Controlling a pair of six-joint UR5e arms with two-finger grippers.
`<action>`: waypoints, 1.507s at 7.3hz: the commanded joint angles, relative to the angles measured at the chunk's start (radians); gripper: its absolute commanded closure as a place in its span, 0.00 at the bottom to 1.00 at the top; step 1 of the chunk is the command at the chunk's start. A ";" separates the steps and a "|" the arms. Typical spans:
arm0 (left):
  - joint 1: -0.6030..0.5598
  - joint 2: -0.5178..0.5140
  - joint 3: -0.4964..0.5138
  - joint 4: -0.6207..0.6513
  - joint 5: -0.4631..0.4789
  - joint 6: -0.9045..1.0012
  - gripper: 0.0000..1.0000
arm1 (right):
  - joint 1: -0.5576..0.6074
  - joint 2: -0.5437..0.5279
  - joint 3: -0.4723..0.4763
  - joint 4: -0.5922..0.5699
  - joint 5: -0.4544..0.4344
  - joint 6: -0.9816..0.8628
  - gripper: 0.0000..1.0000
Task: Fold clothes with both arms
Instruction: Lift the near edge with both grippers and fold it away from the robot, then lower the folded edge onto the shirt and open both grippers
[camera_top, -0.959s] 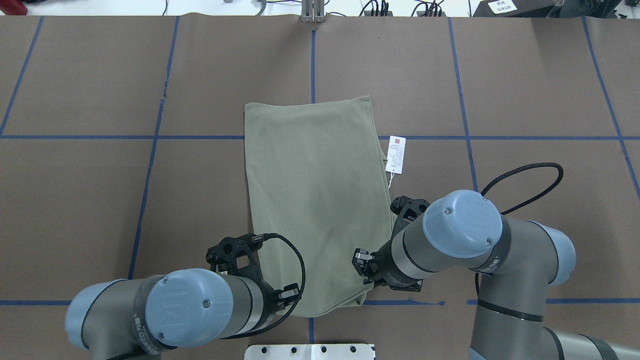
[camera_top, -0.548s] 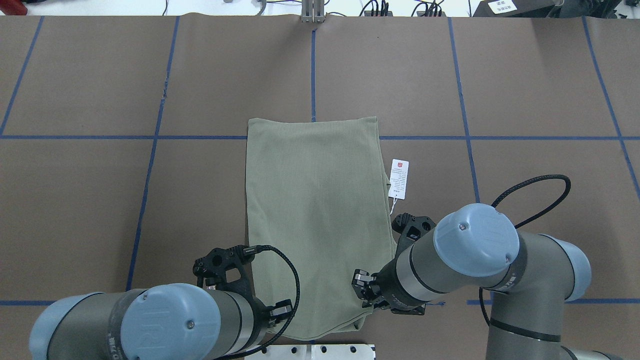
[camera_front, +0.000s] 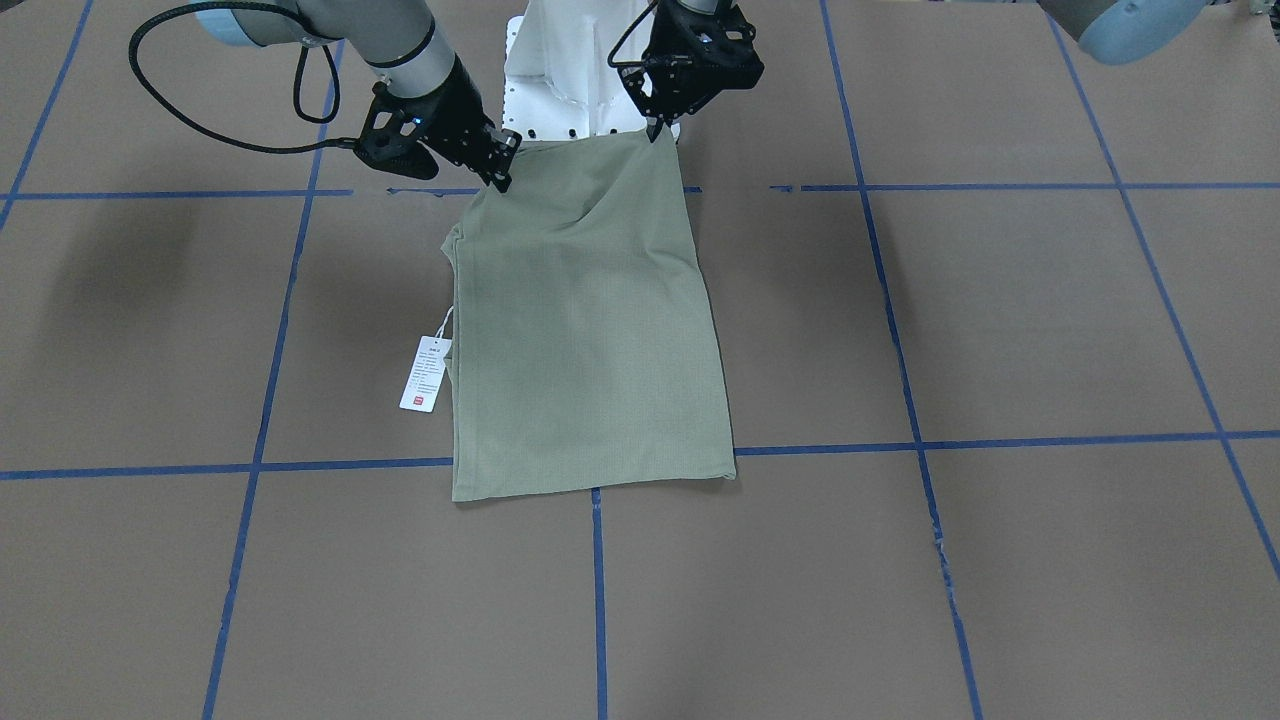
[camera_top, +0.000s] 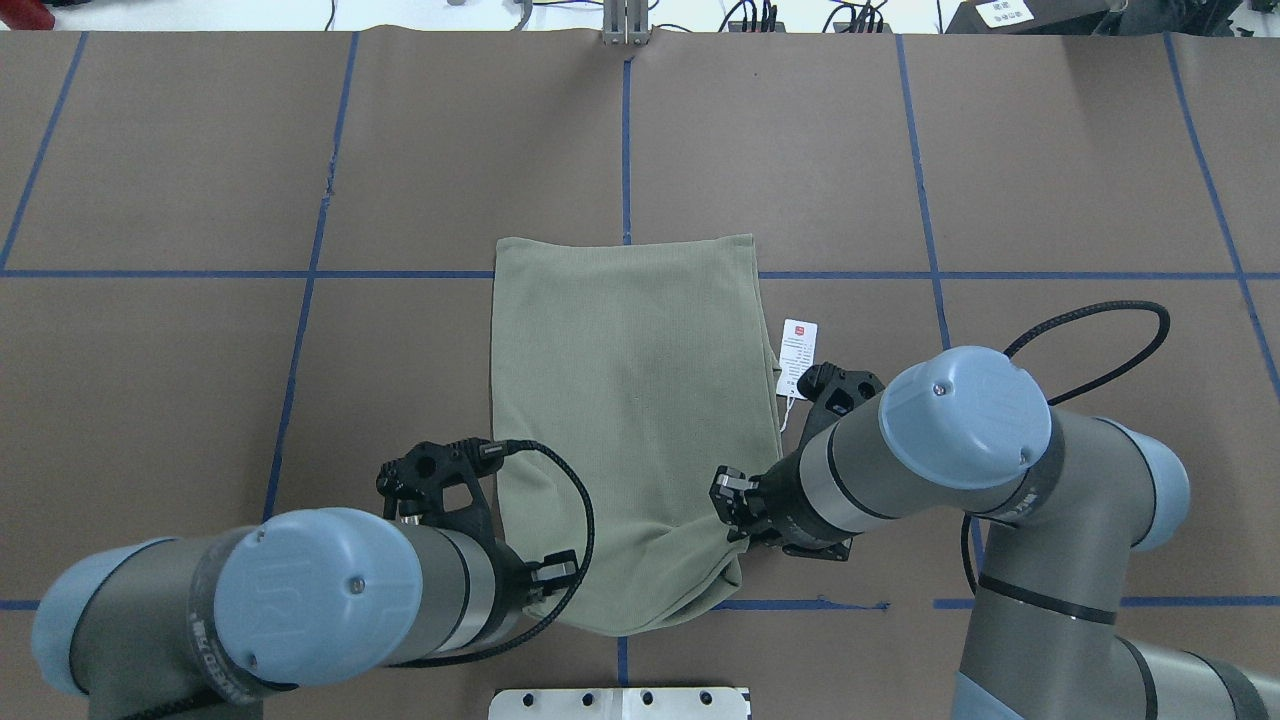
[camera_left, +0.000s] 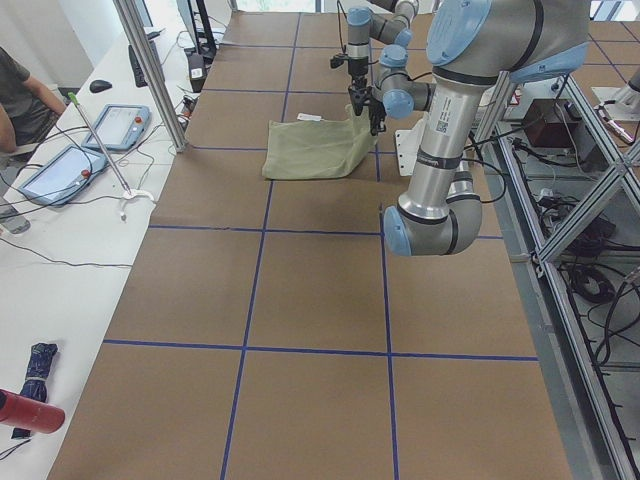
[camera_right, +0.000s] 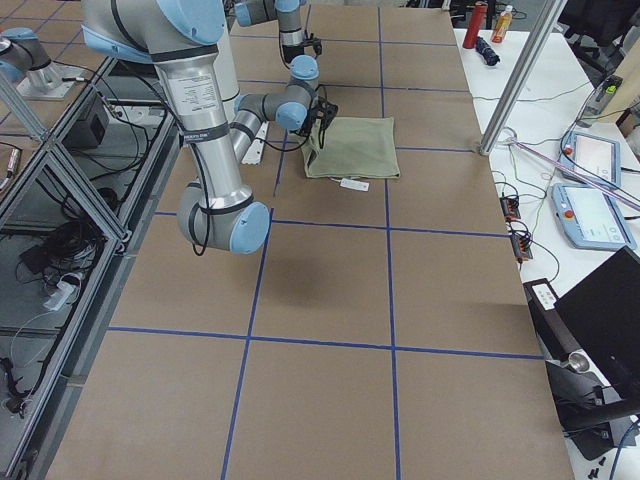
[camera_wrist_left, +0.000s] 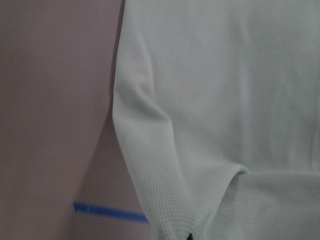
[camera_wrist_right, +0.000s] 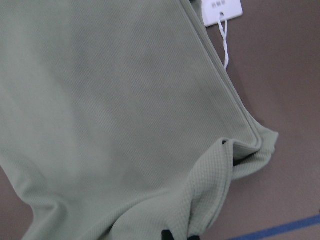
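Sage-green, fine-ribbed knit shirt, folded into a long rectangle, lies on the brown bench; left fingers and right fingers each pinch a raised robot-side corner.

We view the table through six cameras. One is overhead, looking forward and down. One is on the opposite side, facing back and steeply down. One sits at each table end, far off, looking along it. One rides each wrist, very close to the green shirt, which all six views share.
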 joint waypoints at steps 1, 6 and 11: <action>-0.111 -0.043 0.140 -0.090 -0.033 0.058 1.00 | 0.100 0.117 -0.131 0.003 -0.013 -0.004 1.00; -0.243 -0.112 0.419 -0.318 -0.041 0.093 1.00 | 0.179 0.245 -0.370 0.017 -0.011 -0.008 1.00; -0.400 -0.256 0.740 -0.425 -0.041 0.128 0.01 | 0.272 0.360 -0.627 0.116 0.003 -0.007 0.01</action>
